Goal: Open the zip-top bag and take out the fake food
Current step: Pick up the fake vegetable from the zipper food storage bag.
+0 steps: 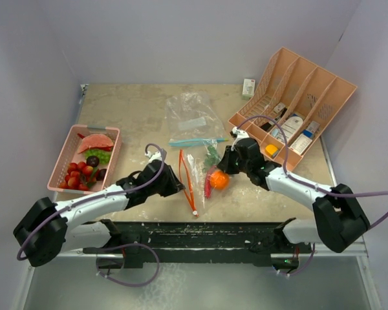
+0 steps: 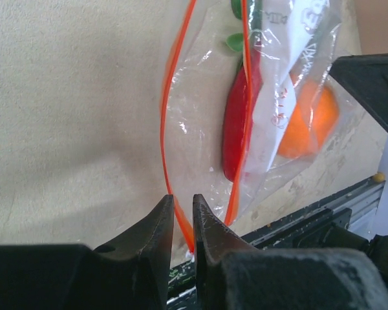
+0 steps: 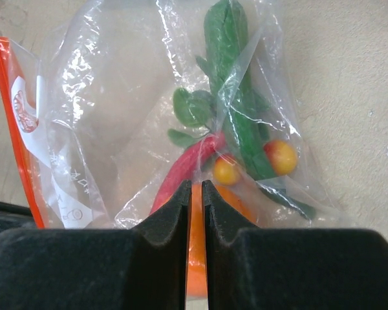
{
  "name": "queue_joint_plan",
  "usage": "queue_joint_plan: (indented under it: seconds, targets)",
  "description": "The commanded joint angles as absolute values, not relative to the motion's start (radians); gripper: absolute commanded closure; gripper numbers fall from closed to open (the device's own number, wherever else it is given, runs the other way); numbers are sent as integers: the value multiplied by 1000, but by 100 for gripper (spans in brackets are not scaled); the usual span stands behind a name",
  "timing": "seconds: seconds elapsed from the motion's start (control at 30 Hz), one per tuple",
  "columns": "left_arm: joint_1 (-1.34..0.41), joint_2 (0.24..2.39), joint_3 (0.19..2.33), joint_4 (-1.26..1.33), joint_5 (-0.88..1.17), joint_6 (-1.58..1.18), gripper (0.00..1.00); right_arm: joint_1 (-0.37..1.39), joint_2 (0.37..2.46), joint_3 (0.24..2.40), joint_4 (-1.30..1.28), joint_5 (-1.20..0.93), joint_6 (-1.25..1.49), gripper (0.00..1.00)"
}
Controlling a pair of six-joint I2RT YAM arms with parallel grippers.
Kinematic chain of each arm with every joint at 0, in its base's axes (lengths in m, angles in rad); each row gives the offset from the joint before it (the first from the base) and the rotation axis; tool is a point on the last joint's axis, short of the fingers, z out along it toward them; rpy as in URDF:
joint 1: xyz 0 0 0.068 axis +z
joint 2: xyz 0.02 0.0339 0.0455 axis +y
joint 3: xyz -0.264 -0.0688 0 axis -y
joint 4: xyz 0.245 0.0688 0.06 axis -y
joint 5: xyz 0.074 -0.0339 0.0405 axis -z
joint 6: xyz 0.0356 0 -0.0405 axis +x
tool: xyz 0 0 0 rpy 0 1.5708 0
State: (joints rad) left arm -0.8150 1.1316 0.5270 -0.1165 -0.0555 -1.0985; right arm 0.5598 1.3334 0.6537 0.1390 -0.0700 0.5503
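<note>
Left gripper [image 2: 182, 199] nearly closed at zip strip [image 2: 162, 129], hold unclear; right gripper [image 3: 195, 184] pinches zip-top bag [image 3: 110, 97]. We fear thin strip slips out.

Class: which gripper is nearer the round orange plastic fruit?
Right. Right gripper sits directly over the round orange plastic fruit; left gripper is across the clear bag, at its zip edge.

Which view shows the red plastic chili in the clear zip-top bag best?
Left wrist: the red plastic chili lies nearly full length, close up, inside the clear zip-top bag. Right wrist shows only part of it; top external gives a thin red sliver.
</note>
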Motion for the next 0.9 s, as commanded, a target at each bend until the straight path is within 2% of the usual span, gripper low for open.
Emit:
queue_joint_plan:
  seconds: [0.0,0.13,0.17,0.2,0.4,0.73,0.8,0.87]
  targets:
    - [-822,1189,544,-22,-56,-1096,79,557,1263,657,107,-52,545,87]
    - [-822,1247,578,14,-70,-1088,80,556,1216,645,76,-27,540,93]
    - [-822,1262,586,22,-73,-1084,80,557,1210,641,70,-25,538,99]
    - [-821,1277,593,29,-77,-1079,80,557,1205,638,66,-26,538,100]
    - [-821,1346,646,40,-72,-1050,80,557,1211,595,75,-53,537,100]
    - [-821,1445,650,120,-41,-1049,80,557,1364,487,286,-71,587,100]
    - [-821,1472,649,145,-23,-1045,76,556,1373,483,301,-80,593,100]
    - [-822,1481,643,182,7,-1041,66,556,1374,484,301,-83,594,100]
